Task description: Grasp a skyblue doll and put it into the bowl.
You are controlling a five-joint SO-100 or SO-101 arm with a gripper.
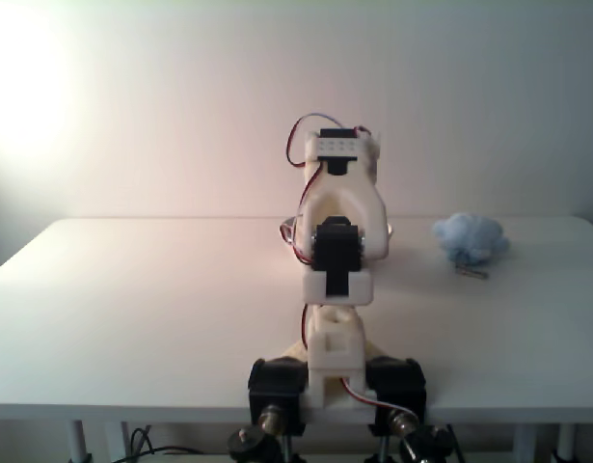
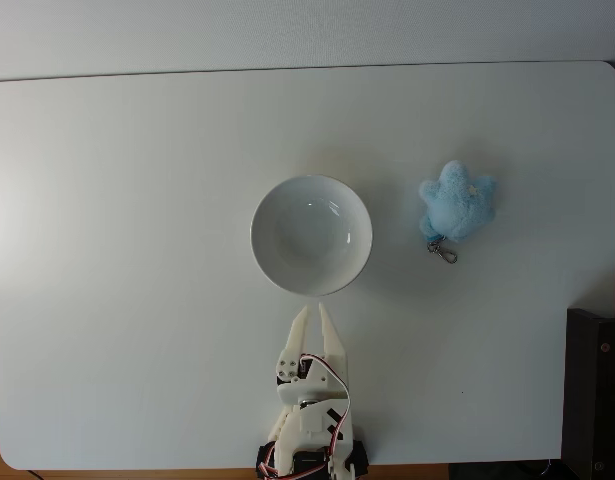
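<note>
Overhead fixed view: gripper [image 2: 313, 311] released, jaws slightly parted, empty, just near of bowl [image 2: 311, 235]. Skyblue doll [image 2: 456, 201] lies right of bowl, apparently untouched. Reach not begun; next, swing right.

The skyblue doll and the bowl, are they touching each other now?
Apart. In a fixed view from above, the skyblue doll lies to the right of the bowl, with a bare strip of white table plainly between them.

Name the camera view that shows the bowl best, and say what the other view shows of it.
The fixed view from above: the bowl shows whole there, round and empty, just ahead of the gripper. In the low fixed view from behind the arm, the arm stands before it, so I cannot make it out.
</note>
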